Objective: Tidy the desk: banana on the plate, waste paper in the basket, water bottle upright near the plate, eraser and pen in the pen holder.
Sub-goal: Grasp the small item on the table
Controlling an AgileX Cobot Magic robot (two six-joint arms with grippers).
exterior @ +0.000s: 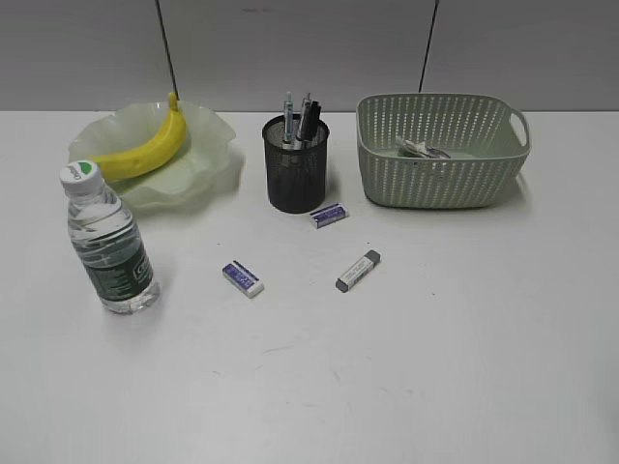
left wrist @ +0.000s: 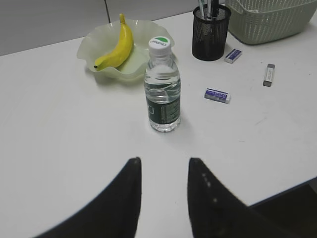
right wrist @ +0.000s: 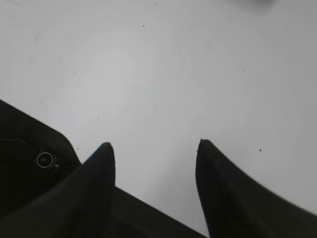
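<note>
The yellow banana (exterior: pixel 150 147) lies in the pale green ruffled plate (exterior: pixel 208 169) at the back left. In front of the plate the water bottle (exterior: pixel 108 242) stands upright. The black mesh pen holder (exterior: pixel 296 166) holds several pens (exterior: pixel 298 118). Three erasers lie on the desk: one (exterior: pixel 328 215) by the holder, one (exterior: pixel 243 278) nearer the front, and a grey-tipped one (exterior: pixel 358 271). Waste paper (exterior: pixel 421 149) rests inside the green basket (exterior: pixel 440 179). My left gripper (left wrist: pixel 163 161) is open and empty, short of the bottle (left wrist: pixel 162 87). My right gripper (right wrist: pixel 153 146) is open over bare desk.
A grey wall runs behind the desk. In the left wrist view the desk's front edge (left wrist: pixel 292 191) shows at the lower right. Neither arm shows in the exterior view.
</note>
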